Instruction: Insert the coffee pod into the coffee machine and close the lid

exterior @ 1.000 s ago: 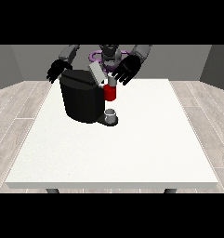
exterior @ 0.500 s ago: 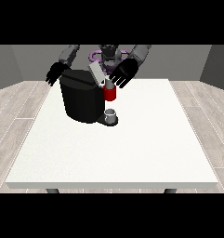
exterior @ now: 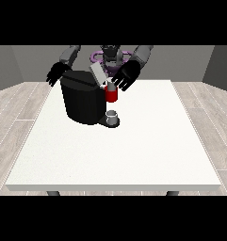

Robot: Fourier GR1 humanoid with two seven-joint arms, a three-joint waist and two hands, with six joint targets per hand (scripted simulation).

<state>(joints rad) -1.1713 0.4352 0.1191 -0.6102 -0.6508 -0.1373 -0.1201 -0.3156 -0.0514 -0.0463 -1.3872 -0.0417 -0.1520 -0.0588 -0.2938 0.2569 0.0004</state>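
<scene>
From my station I see the black coffee machine (exterior: 84, 101) standing on the back part of the white table (exterior: 133, 146), a little left of centre, with its grey lid (exterior: 98, 74) tilted up and open above the machine's front. The red brew head (exterior: 111, 95) sticks out at the machine's right front, and a small grey cup (exterior: 112, 116) sits on the drip base right beneath it. A small light object shows at the top of the red part, just under the fingertips; I take it for the coffee pod (exterior: 111, 86), though I cannot tell whether it is seated inside or only resting there. The hand at the view's right (exterior: 125, 76) hovers just above and behind the red part, its fingers spread and pointing down toward the pod; I cannot tell if they touch it. The hand at the view's left (exterior: 57, 74) hangs beside the machine's back left corner, fingers spread and relaxed, holding nothing
</scene>
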